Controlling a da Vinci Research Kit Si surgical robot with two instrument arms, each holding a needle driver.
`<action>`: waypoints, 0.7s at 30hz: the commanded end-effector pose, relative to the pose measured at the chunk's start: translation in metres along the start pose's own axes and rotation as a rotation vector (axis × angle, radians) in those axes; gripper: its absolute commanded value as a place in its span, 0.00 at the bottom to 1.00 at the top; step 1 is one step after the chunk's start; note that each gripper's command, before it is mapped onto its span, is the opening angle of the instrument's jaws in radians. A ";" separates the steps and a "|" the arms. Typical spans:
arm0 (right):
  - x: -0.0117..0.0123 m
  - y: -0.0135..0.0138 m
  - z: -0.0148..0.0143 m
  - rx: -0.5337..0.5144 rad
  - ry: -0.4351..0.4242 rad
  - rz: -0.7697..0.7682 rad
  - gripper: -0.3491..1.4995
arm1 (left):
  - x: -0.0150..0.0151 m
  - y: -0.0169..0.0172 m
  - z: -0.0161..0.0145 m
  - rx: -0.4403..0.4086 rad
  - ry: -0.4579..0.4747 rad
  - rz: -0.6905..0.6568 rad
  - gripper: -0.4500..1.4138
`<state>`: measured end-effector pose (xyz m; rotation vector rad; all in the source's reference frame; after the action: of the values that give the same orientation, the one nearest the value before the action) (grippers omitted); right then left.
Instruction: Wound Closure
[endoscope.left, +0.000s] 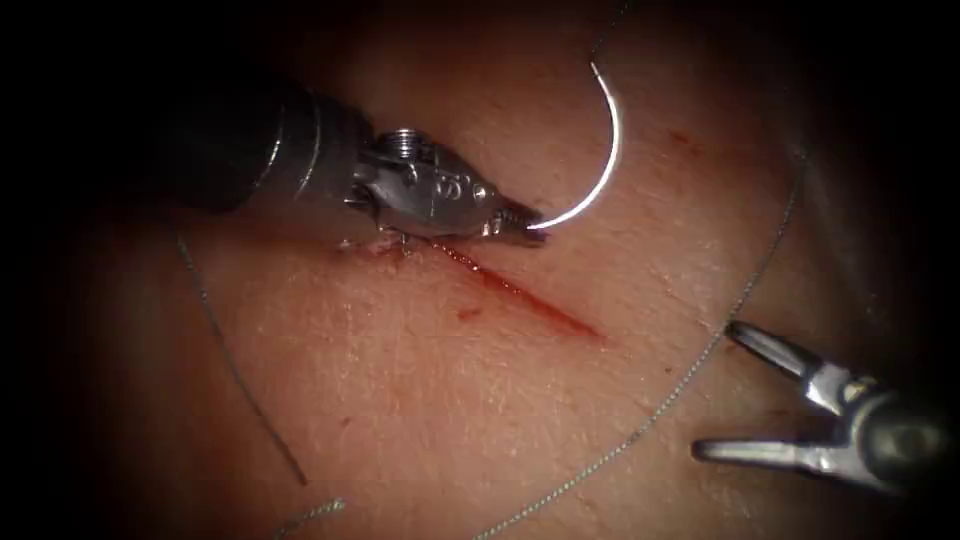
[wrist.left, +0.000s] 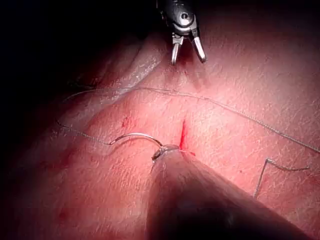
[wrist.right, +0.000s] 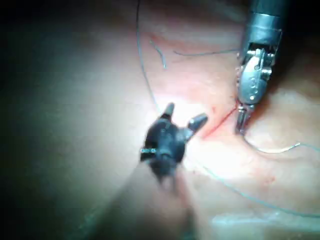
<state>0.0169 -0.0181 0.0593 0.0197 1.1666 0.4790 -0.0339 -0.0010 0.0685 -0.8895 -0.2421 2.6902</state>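
The cut (endoscope.left: 520, 292) runs as a red line across the tissue (endoscope.left: 400, 400). My left tool (endoscope.left: 525, 228) is just above the cut's upper end, shut on the curved needle (endoscope.left: 608, 150) near the end away from the thread. The needle is free of the tissue and arcs up over the right side of the cut. My right tool (endoscope.left: 718, 390) sits at the lower right, open and holding nothing. The thread (endoscope.left: 690, 375) passes close to its upper jaw. In the left wrist view the needle (wrist.left: 135, 135) lies beside the cut (wrist.left: 182, 131), and the right tool (wrist.left: 187, 52) is open beyond.
A second strand of thread (endoscope.left: 235, 365) lies on the tissue left of the cut, with a short frayed end (endoscope.left: 312, 514) near the bottom. Red fluid marks the tissue (endoscope.left: 468, 313) beside the cut. The left tool's shaft (endoscope.left: 290, 150) covers the upper left.
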 end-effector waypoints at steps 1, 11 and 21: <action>-0.0009 -0.0001 0.0008 -0.001 -0.003 0.046 0.66 | 0.0001 0.0004 0.0003 0.008 0.006 0.014 0.00; -0.0024 0.0053 0.0029 0.015 0.014 0.304 0.69 | -0.0013 0.0048 -0.0055 0.139 0.033 0.215 0.00; -0.0023 0.0073 0.0049 0.140 0.063 0.431 0.71 | -0.0033 0.0063 -0.0079 0.268 0.119 0.370 0.00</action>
<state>0.0171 -0.0106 0.0649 0.3927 1.2636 0.7791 -0.0274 -0.0072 0.0620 -1.0964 0.3483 2.8876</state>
